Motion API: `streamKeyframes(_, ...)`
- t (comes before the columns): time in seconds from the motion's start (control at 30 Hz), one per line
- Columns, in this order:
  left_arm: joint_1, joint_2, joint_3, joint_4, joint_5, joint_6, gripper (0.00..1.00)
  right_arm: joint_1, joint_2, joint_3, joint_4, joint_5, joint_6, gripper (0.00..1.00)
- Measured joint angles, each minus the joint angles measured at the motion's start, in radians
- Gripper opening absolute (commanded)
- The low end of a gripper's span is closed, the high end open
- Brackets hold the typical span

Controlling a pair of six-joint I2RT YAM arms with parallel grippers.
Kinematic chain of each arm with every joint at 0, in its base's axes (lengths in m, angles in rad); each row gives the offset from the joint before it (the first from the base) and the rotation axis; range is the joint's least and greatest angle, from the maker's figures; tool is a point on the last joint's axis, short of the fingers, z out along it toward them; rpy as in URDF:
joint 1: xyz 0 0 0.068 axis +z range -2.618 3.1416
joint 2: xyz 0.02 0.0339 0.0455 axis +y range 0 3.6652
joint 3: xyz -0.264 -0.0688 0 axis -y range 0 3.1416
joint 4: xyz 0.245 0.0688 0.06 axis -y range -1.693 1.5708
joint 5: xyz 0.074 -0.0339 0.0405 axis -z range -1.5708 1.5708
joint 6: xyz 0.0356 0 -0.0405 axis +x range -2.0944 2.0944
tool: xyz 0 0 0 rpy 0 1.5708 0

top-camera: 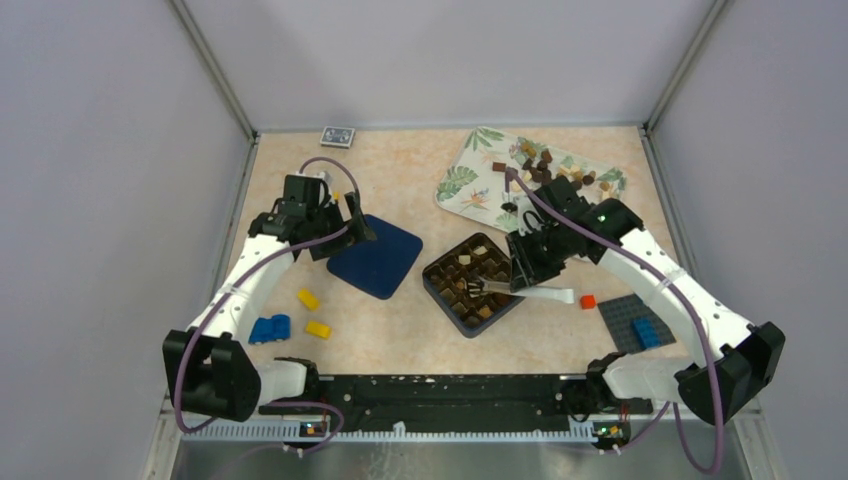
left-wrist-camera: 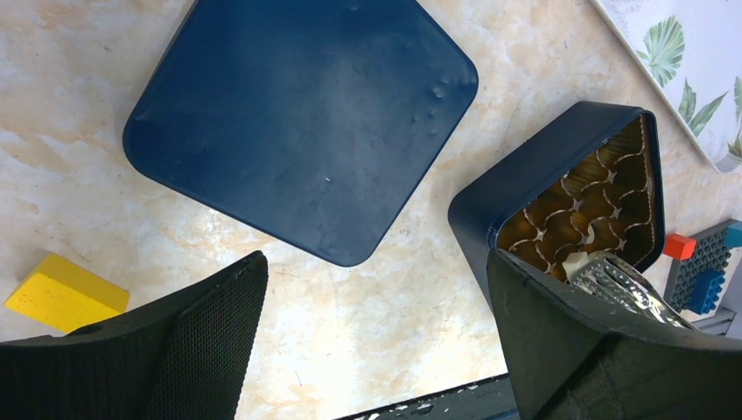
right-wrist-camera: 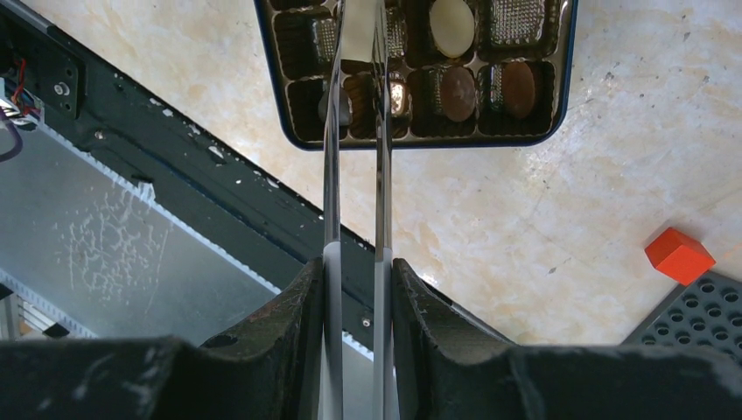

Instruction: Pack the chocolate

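Loose chocolate (top-camera: 545, 165), dark brown, light brown and cream, lies heaped on the leaf-print tray (top-camera: 470, 180). The dark blue box (top-camera: 472, 283) (right-wrist-camera: 566, 70) holds several pieces, among them a cream round one (right-wrist-camera: 452, 22) and brown ones (right-wrist-camera: 458, 90). My right gripper (top-camera: 522, 268) (right-wrist-camera: 354, 267) is shut on metal tongs (top-camera: 520, 292) (right-wrist-camera: 332, 175). Their tips reach into the box's middle, where a cream piece (right-wrist-camera: 359, 92) sits between them. My left gripper (top-camera: 355, 225) (left-wrist-camera: 376, 324) hangs open over bare table just beside the box's lid (top-camera: 377, 256) (left-wrist-camera: 297, 122).
Yellow bricks (top-camera: 308, 298) (top-camera: 318, 329) and a blue brick (top-camera: 269, 328) lie at the front left. A red brick (top-camera: 587, 301) (right-wrist-camera: 679, 255) sits beside a grey baseplate (top-camera: 630, 320) at the right. A small card box (top-camera: 338, 136) rests by the back wall.
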Motion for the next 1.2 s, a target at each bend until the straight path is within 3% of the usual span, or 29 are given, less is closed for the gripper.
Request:
streamKeyframes(0.67, 0.000, 0.000, -0.006, 0.000, -0.007, -0.002, 0.99, 0.002, 0.011, -0.020, 0.024, 0.003, 0.000, 0.36)
streamKeyframes(0.93, 0.000, 0.000, -0.006, 0.000, -0.007, -0.005, 0.99, 0.002, 0.011, -0.024, 0.026, 0.028, 0.002, 0.06)
streamKeyframes(1.2, 0.000, -0.002, -0.006, 0.000, -0.010, -0.019, 0.99, 0.002, 0.010, 0.076, 0.003, 0.061, 0.003, 0.04)
